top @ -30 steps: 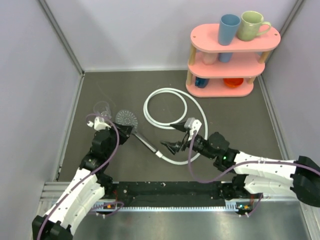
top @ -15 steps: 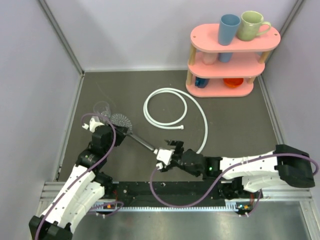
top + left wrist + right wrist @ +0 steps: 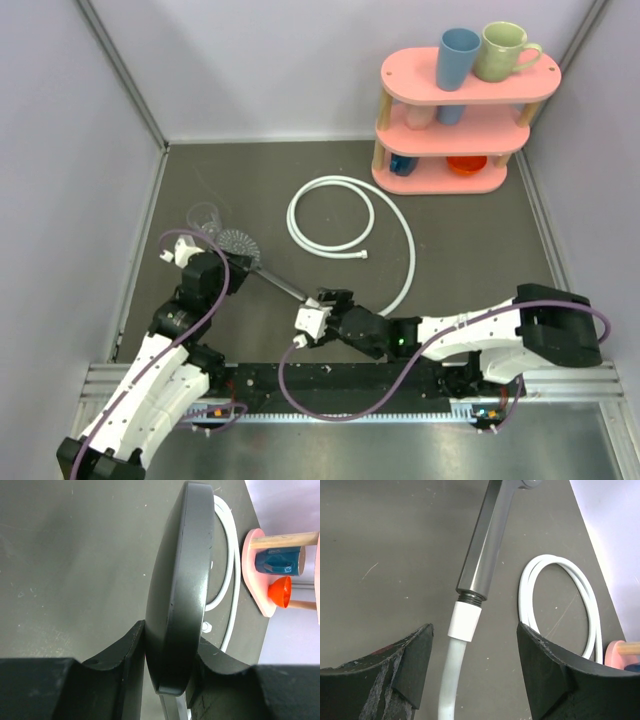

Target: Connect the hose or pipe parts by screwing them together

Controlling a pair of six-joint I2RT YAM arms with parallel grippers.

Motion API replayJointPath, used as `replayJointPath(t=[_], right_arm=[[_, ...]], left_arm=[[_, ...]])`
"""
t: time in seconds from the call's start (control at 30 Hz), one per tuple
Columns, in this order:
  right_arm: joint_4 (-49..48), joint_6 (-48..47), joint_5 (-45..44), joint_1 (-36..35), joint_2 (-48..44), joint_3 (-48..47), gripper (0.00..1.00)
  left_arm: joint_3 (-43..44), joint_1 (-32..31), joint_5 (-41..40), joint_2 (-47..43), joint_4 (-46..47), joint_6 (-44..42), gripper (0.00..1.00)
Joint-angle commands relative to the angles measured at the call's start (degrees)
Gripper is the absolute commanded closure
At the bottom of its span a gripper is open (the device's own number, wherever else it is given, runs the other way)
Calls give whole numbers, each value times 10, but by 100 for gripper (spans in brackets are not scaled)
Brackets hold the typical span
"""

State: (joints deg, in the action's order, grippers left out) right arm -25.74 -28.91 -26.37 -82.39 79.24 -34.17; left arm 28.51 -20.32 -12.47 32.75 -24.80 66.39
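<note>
The dark grey shower head (image 3: 240, 242) is clamped edge-on in my left gripper (image 3: 225, 260), whose jaws press both sides of the head's rim (image 3: 180, 590); the left gripper (image 3: 170, 634) is shut on it. The straight handle (image 3: 285, 285) points toward my right gripper (image 3: 325, 302). In the right wrist view the handle (image 3: 487, 535) ends in a dark thread, with the hose's white end fitting (image 3: 465, 620) right against it. My right gripper (image 3: 474, 627) is open, with a finger on each side of the fitting and neither touching it. The white hose (image 3: 330, 215) lies looped behind.
A small clear cup (image 3: 205, 215) stands just behind the shower head. A pink three-tier shelf (image 3: 465, 80) with mugs and cups fills the back right corner. Grey walls enclose the dark table (image 3: 250, 180) on three sides.
My right arm has swung left and nearer, bringing its jaws around the hose end at the handle, and the jaws have narrowed. The left gripper shifted slightly left with the shower head.
</note>
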Motion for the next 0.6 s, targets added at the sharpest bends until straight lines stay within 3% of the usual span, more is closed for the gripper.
replayJointPath(t=[0.0,0.1,0.3,0.4,0.43,0.5,0.57], right_arm=[[-46,-5,-11,-8,24,-30,33],[-64,-14,-31,-8,50,-37,34],[-95,-25,-47,-8,81,-48,48],[-117,-32,-68,-8,94,-53,65],[-132,-32,-72,-8,95,-53,79],[-139,-32,-70,-7,96,-56,97],[-126,-22,-64,-1,94,-69,100]], left_arm=[[36,-2,-4,-13,28,19,100],[37,-3,-2,-13,27,19,100],[35,-3,3,-15,24,27,100],[35,-2,4,-20,21,30,100],[35,-2,5,-22,20,31,100],[33,-3,18,-29,22,36,100],[18,-3,48,-39,57,31,100]])
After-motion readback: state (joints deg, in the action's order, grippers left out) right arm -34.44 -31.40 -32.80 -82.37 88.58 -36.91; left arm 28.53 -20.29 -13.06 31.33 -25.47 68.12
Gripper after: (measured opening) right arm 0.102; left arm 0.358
